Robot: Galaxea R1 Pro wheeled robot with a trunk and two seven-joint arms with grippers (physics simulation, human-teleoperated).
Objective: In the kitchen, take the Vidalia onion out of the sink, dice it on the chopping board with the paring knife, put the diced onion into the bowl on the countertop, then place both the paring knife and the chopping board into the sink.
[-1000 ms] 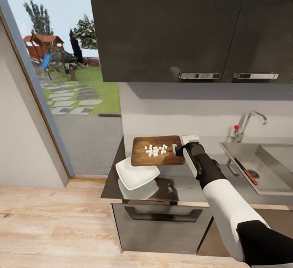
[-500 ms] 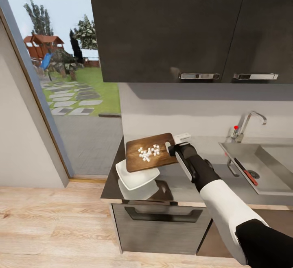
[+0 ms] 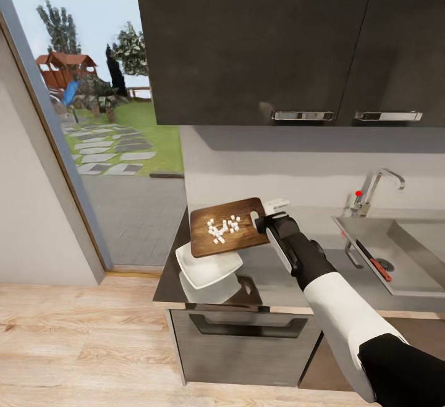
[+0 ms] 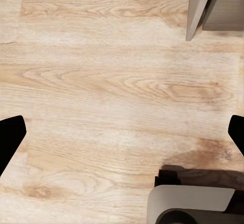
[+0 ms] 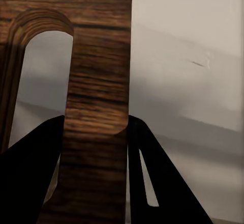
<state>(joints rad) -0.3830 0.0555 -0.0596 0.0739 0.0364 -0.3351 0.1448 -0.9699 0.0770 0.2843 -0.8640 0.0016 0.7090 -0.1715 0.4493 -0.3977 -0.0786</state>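
Chopping board (image 3: 227,228), clamped at its slotted end by the closed right gripper (image 3: 264,222), hangs tilted over the bowl (image 3: 207,265) at 7 o'clock. Tilt gradually so the diced onion (image 3: 222,228) slides in. Left gripper (image 4: 122,142) spread, empty.

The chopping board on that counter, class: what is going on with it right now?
The right gripper is clamped on the handle end of the chopping board, holding it tilted above the white bowl on the countertop. The diced onion is on the board, not yet in the bowl. The paring knife lies in the sink. The left gripper hangs open over the wooden floor.
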